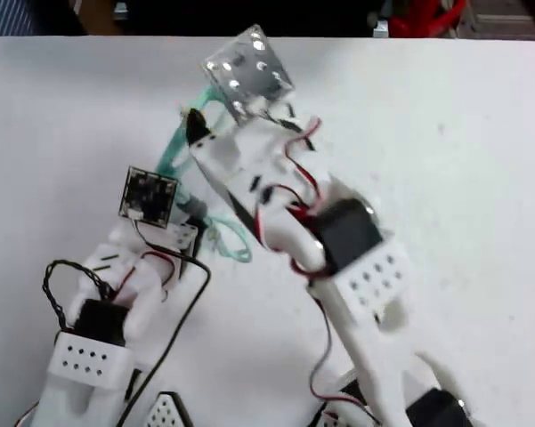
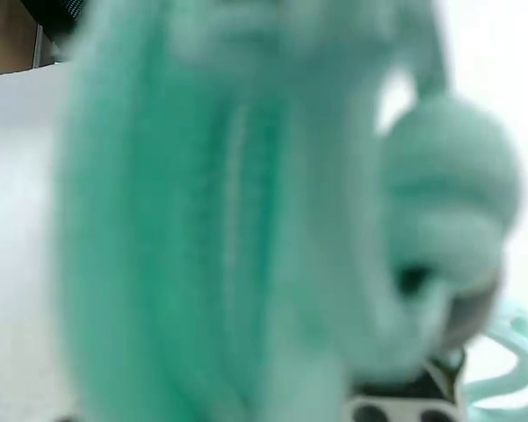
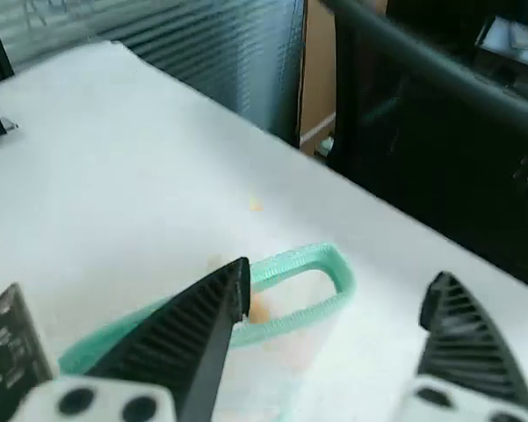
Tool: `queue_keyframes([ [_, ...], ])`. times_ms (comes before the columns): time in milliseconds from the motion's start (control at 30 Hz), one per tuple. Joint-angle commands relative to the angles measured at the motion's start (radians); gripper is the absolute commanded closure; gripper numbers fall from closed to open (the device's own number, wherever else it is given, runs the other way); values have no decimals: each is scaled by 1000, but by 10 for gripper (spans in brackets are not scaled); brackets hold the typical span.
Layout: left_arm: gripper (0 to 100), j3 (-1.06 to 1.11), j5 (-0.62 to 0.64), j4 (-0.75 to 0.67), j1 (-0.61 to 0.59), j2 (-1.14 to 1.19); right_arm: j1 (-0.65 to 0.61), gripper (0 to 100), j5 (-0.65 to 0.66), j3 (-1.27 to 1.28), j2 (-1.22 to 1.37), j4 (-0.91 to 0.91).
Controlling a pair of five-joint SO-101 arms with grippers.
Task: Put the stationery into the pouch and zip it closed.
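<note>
Pouch (image 2: pixel 211 229), mid-counter (image 1: pixel 463 133) — your right claw (image 3: pixel 340 280) wide at its loop (image 3: pixel 299 261), left claw (image 1: pixel 190 213) unreadable — a snag could drag it off.

Right pincer (image 3: pixel 338 280) spread wide; left arm (image 1: pixel 98 307) stretched forward beside it.

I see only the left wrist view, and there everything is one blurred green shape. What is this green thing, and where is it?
Observer: It is the pouch, clear with green edges. The high view shows it between the two arms at the white table.
Operator: Is the right tool near it?
Observer: Yes. In the right wrist view the right tool hangs just over the pouch's green edge.
Operator: Is it shut on the pouch?
Observer: No, it is open: its two black fingers stand well apart.
</note>
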Motion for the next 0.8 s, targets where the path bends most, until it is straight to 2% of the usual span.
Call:
queue_keyframes([
  [0,837,-11,3,-25,1,-16,39,743,2,-35,-110,53],
  [133,837,-11,3,-25,1,-16,71,765,2,-35,-94,58],
  [300,837,-11,3,-23,-1,-16,4,769,11,-38,-28,79],
  [533,838,-43,9,5,-51,-16,-19,769,302,-31,-53,209],
  [633,838,-54,11,20,-45,-16,-16,769,354,8,-51,191],
  [767,842,-54,9,26,-38,-16,-36,769,361,80,-62,107],
])
